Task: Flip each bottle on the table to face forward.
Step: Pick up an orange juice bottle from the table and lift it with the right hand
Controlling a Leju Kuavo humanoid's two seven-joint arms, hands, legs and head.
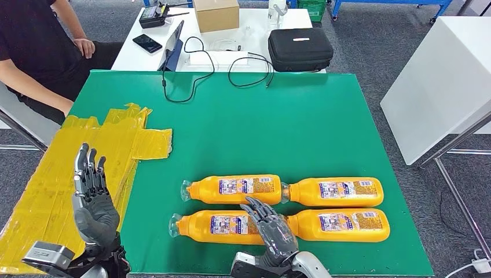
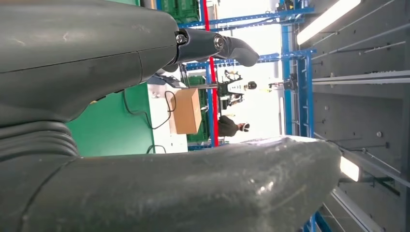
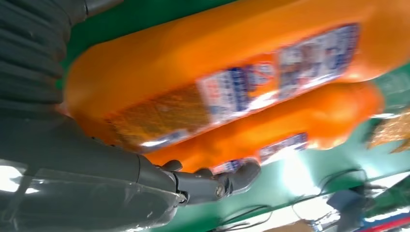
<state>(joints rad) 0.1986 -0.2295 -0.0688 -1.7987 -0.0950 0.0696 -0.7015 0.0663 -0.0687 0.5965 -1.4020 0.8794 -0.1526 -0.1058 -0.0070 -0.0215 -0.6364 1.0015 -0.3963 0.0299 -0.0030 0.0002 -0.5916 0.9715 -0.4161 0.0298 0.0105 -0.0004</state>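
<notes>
While the left hand (image 1: 91,200) hovers empty with fingers spread over yellow tape (image 1: 55,174), four orange bottles (image 1: 234,189) lie in two rows on the green table (image 1: 260,121); the right hand (image 1: 272,227), fingers apart, moves over the near-left bottle (image 1: 214,226).

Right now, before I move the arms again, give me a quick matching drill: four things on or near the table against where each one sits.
Things:
1. black case
2. cardboard box
3. yellow tape
4. right hand

Places:
A. left edge of the green mat
B. over the near-left bottle
C. white table, far right
D. white table, far middle

Pairs: 1-C, 2-D, 3-A, 4-B
</notes>
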